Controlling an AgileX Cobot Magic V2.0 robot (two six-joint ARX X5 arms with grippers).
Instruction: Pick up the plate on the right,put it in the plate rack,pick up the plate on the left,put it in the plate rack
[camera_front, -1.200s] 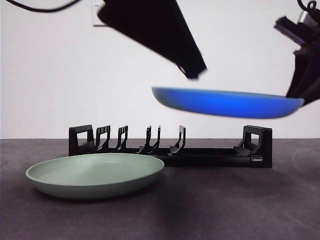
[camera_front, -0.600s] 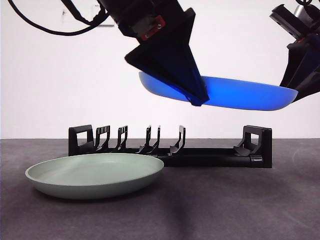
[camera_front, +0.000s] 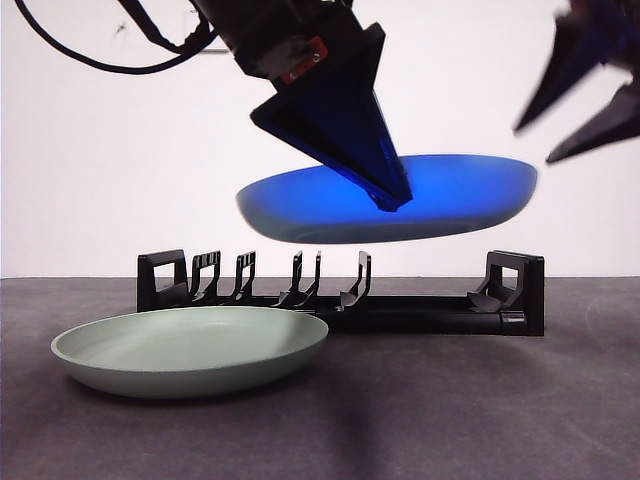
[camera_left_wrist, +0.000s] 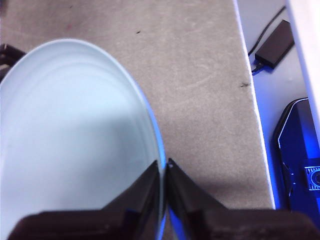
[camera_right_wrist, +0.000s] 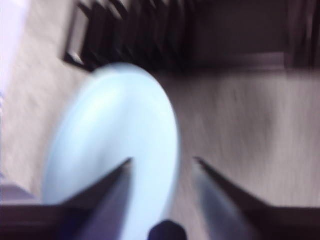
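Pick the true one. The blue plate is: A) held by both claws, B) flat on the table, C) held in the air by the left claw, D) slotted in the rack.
C: the left claw pinches the blue plate rim above the rack, while the right claw is open, off it.

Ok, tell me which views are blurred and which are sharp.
Right wrist view: heavy motion blur, smearing the plate and plate rack. Front view: the right hand is blurred at the top corner; the rack and green plate are sharp. Left wrist view: sharp.
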